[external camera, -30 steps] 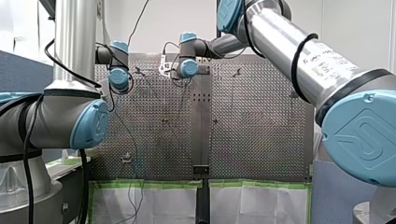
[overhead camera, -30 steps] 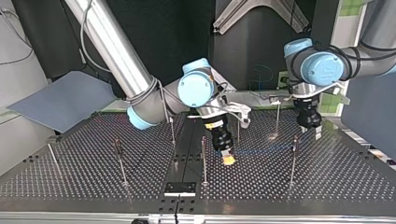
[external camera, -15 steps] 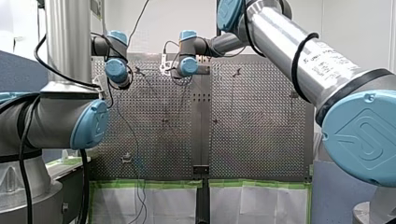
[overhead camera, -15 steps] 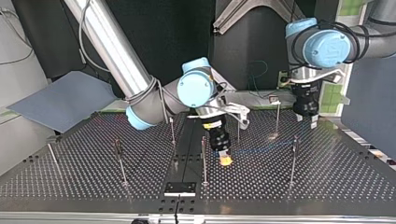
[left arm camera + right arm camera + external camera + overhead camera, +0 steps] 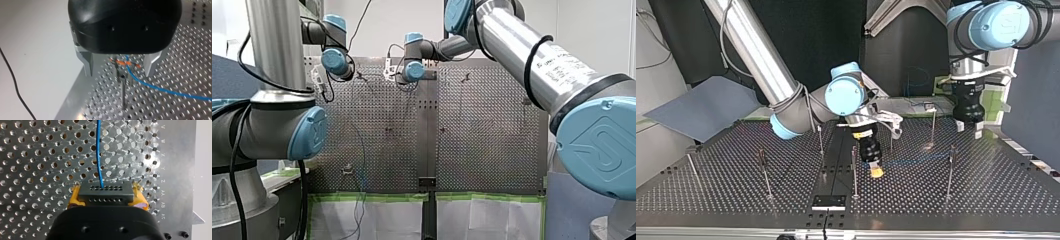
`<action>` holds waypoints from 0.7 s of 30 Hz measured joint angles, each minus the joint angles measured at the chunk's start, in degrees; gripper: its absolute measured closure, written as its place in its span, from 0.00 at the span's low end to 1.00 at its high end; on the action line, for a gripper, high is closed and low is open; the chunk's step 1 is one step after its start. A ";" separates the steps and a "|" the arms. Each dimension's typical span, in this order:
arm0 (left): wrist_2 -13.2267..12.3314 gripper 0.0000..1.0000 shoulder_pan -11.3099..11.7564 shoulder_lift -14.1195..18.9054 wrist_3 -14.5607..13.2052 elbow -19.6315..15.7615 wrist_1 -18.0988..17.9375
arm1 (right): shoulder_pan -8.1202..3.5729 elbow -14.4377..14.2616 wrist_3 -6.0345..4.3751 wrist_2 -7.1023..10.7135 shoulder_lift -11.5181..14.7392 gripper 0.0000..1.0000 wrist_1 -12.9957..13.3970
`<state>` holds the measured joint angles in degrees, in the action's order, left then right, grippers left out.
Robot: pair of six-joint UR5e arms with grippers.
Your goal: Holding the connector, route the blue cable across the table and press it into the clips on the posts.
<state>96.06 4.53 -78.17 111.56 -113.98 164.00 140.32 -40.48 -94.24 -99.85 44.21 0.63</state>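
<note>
A dark backdrop stands behind a wide perforated metal bench (image 5: 726, 200), and both arms work over the half of it at the top view's right. My right arm (image 5: 756, 55) slants down to the bench's middle strip. My left arm (image 5: 996, 20) hangs high over the far corner at that view's right. My right claw (image 5: 877, 171) is low above the plate, and its yellow pads (image 5: 75, 195) are clamped on the dark connector (image 5: 105, 193). My left claw (image 5: 969, 129) is raised, with its metal fingers (image 5: 87, 65) spread apart and gripping nothing. Thin posts (image 5: 765, 175) stand across the bench from one side edge to the other. The blue cable (image 5: 916, 159) runs from the connector along the plate to the post (image 5: 949, 172) nearest the side edge at the top view's right. In the left wrist view it lies at the orange clip (image 5: 122, 62) at that post's top, directly below the open fingers. By my reading this first clip is not yet filled and the left claw still has to press the cable into it. The posts from the middle strip toward the opposite side edge show no cable. Most of the routing is therefore left to do: carrying the connector across the bench and pressing the cable into each remaining clip.
</note>
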 joint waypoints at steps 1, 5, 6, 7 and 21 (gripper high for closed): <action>-0.39 0.00 -0.04 0.37 0.38 0.00 0.15 | 0.00 0.00 0.00 0.00 0.00 1.00 0.00; -2.21 0.00 -0.31 1.25 0.99 -0.01 1.00 | -0.07 0.00 0.01 0.00 -0.01 1.00 0.00; -2.50 0.00 -0.40 1.32 0.74 0.00 1.29 | -0.07 0.00 0.00 0.00 -0.01 1.00 0.00; -2.72 0.00 -0.51 1.36 0.41 0.00 1.59 | -0.07 0.00 0.00 0.00 -0.01 1.00 0.00; -7.48 0.00 -3.16 0.63 -6.43 0.13 3.78 | -0.15 0.00 0.00 0.00 -0.02 1.00 0.06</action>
<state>88.58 1.37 -77.54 105.14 -113.85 167.78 140.17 -40.48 -94.23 -99.85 44.19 0.68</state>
